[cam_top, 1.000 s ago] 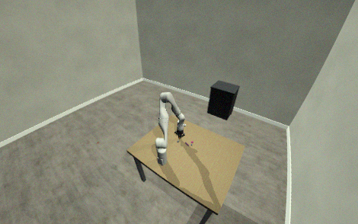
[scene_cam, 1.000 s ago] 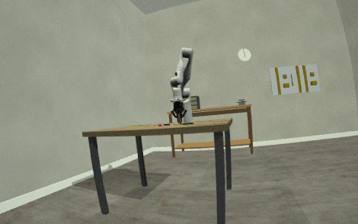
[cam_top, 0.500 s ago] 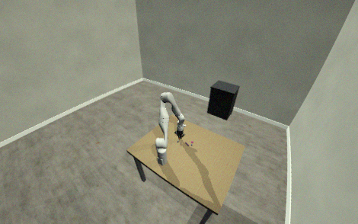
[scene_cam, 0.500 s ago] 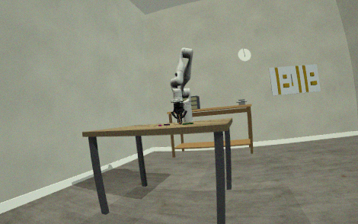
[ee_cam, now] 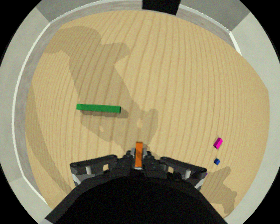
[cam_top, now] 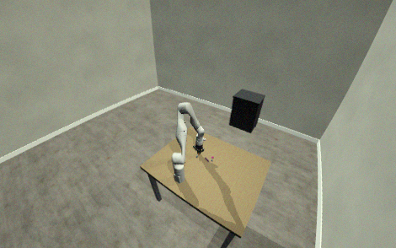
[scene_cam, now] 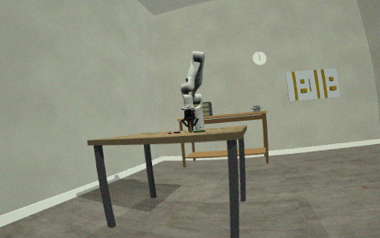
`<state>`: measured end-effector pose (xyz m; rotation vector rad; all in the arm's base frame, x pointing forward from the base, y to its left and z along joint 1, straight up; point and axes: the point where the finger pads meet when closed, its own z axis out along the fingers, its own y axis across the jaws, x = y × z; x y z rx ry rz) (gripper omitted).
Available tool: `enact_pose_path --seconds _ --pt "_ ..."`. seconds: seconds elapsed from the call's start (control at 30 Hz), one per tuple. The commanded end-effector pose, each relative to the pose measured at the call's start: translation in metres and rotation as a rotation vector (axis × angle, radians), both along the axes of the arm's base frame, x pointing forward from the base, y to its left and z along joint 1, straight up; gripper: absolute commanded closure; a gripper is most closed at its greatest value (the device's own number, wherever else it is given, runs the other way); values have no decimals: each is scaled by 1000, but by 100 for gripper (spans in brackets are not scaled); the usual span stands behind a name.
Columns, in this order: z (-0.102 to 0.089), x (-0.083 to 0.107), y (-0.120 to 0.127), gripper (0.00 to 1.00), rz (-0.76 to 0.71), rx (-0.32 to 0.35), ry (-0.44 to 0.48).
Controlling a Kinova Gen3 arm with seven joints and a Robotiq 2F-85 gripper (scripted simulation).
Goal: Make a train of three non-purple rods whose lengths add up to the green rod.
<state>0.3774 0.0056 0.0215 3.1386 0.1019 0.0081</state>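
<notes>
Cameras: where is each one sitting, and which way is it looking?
Top: high in a room corner, looking down on the table, a black box and the whole arm.
Exterior: low on the floor, looking sideways at the table edge and the arm before a wall.
Wrist: on the arm's hand, looking down; only the gripper shows, shut on an orange rod.
Shared: the wrist and exterior views both show the green rod.

wooden table point(ee_cam: 184, 63) with green rod point(ee_cam: 98, 107), magenta rod point(ee_cam: 219, 143), blue rod point(ee_cam: 216, 161)
</notes>
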Motion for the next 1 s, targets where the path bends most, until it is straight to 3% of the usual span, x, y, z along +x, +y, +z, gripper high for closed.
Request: enact_pose_path --seconds 0.0,0.93,0.97 --pt "0 0 0 95 0 0 -1" --pt "0 0 0 95 0 0 -1" --pt "0 0 0 92 0 0 -1"
